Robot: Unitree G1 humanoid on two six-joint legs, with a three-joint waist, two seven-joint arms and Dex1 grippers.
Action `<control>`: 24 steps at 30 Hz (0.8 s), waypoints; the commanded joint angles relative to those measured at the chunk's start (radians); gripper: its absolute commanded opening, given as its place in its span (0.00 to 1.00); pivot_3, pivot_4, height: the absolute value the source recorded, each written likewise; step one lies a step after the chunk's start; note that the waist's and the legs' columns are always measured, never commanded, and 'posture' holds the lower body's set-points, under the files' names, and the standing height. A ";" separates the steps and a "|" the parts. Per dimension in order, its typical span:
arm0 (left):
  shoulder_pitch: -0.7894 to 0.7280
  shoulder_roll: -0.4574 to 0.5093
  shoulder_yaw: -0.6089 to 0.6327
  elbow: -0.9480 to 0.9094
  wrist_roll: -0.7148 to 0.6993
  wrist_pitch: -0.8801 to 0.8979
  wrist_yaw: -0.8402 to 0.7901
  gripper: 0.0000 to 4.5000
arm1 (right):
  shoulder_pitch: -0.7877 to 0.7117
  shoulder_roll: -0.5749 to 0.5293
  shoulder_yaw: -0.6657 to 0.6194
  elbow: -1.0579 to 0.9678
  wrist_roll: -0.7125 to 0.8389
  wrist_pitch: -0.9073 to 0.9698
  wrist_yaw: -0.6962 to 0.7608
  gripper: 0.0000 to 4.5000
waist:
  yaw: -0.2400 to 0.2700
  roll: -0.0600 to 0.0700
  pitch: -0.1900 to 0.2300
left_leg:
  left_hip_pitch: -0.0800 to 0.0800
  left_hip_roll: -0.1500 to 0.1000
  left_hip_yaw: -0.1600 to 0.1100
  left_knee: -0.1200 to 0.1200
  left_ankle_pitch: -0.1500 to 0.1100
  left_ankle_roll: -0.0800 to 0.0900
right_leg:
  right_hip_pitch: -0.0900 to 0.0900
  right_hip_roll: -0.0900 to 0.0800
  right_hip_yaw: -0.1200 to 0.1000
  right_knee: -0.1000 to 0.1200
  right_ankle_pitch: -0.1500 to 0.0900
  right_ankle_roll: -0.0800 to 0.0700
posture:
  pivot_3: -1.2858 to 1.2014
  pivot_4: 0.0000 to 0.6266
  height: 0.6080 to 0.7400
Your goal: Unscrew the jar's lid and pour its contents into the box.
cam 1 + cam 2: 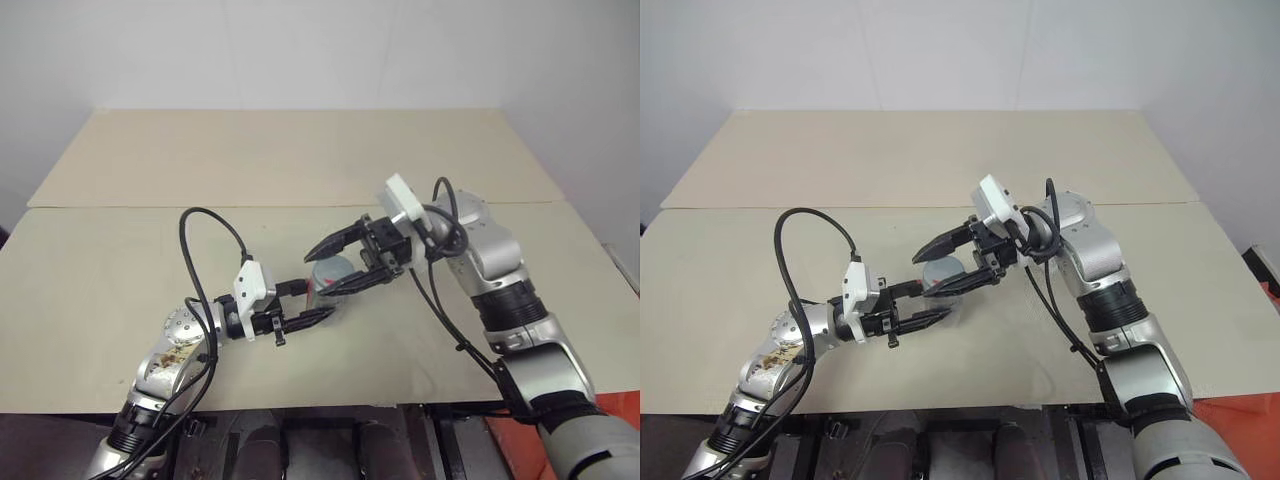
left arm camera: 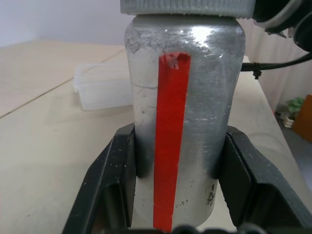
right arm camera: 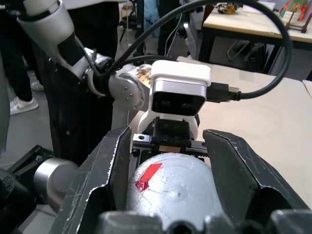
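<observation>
Beige table (image 1: 120, 250), clear box (image 2: 100, 85) behind gripped jar (image 2: 183, 122)

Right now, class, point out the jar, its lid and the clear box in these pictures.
jar (image 2: 195, 112), left wrist view, on its silver side wall.
lid (image 3: 175, 187), right wrist view, on its grey top face.
box (image 2: 100, 87), left wrist view, on its clear front wall.
</observation>
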 commanded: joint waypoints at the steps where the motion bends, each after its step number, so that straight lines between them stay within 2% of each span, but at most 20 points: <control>1: 0.015 -0.024 0.002 -0.050 0.010 -0.077 0.008 0.45 | 0.007 -0.015 -0.078 -0.070 0.021 0.009 -0.057 0.61 | 0.001 0.000 0.000 | 0.000 0.000 0.000 0.000 0.000 0.000 | 0.000 0.000 0.000 0.000 0.000 0.000 | 0.52 0.24 1.00; 6: 0.047 -0.054 0.015 -0.013 0.053 -0.133 0.059 0.45 | 0.079 -0.049 -0.183 -0.226 0.042 0.107 -0.276 0.61 | 0.001 0.000 0.000 | 0.000 0.000 -0.003 0.000 0.000 0.000 | 0.000 -0.001 0.000 0.000 0.000 0.000 | 0.52 0.24 1.00; 7: 0.053 -0.069 0.022 0.004 0.064 -0.152 0.081 0.45 | 0.099 -0.042 -0.225 -0.261 0.040 0.136 -0.376 0.61 | 0.000 0.000 0.000 | 0.000 0.000 -0.003 0.000 0.000 0.000 | 0.000 -0.001 0.000 0.000 0.000 0.000 | 0.52 0.24 1.00; 8: 0.056 -0.084 0.027 0.020 0.078 -0.171 0.105 0.45 | 0.119 -0.040 -0.254 -0.297 0.025 0.161 -0.463 0.69 | 0.000 0.000 0.000 | 0.000 0.000 -0.003 0.000 0.000 0.000 | 0.000 -0.001 0.000 0.000 0.000 0.000 | 0.52 0.24 1.00; 9: 0.059 -0.094 0.031 0.030 0.088 -0.185 0.121 0.45 | 0.134 -0.040 -0.272 -0.325 0.016 0.180 -0.523 0.72 | 0.000 0.000 0.000 | 0.000 0.000 -0.003 0.000 0.000 0.000 | 0.000 -0.001 0.000 0.001 0.000 0.000 | 0.52 0.24 1.00; 11: 0.054 -0.115 0.036 0.058 0.118 -0.221 0.156 0.45 | 0.174 -0.054 -0.295 -0.395 0.024 0.224 -0.593 0.86 | 0.000 0.000 0.000 | 0.000 0.000 -0.004 0.000 0.000 0.000 | 0.000 -0.001 0.000 0.001 0.000 0.000 | 0.52 0.24 1.00; 13: 0.025 -0.148 0.045 0.122 0.176 -0.283 0.227 0.45 | 0.255 -0.060 -0.322 -0.551 0.073 0.304 -0.682 1.00 | 0.000 0.000 0.000 | 0.000 0.000 -0.004 0.000 0.000 0.000 | 0.000 -0.001 0.000 0.000 0.000 0.000 | 0.52 0.24 1.00; 17: -0.011 -0.189 0.063 0.193 0.230 -0.342 0.312 0.45 | 0.376 -0.052 -0.265 -0.780 0.048 0.392 -0.837 1.00 | 0.001 0.000 0.000 | -0.001 -0.001 -0.004 0.000 0.000 0.000 | -0.001 -0.001 0.000 0.000 0.000 0.000 | 0.52 0.24 1.00; 20: -0.029 -0.209 0.064 0.210 0.226 -0.361 0.327 0.45 | 0.440 0.008 -0.197 -0.871 0.023 0.454 -0.980 1.00 | -0.004 0.000 0.000 | 0.000 -0.001 -0.004 0.000 0.000 0.000 | 0.000 -0.001 0.001 0.000 0.000 0.000 | 0.52 0.24 1.00; 22: -0.039 -0.220 0.064 0.205 0.211 -0.353 0.327 0.45 | 0.451 -0.001 -0.086 -0.870 -0.142 0.413 -1.059 1.00 | -0.005 0.000 0.000 | 0.000 -0.001 -0.004 0.000 0.000 0.000 | 0.000 0.000 0.001 0.001 0.000 0.000 | 0.52 0.24 1.00; 24: -0.043 -0.226 0.060 0.200 0.203 -0.347 0.321 0.45 | 0.452 0.036 -0.045 -0.854 -0.188 0.386 -1.106 1.00 | -0.004 0.000 -0.001 | 0.000 -0.001 -0.003 0.001 0.000 -0.001 | 0.000 0.000 0.001 0.001 0.001 0.000 | 0.52 0.24 1.00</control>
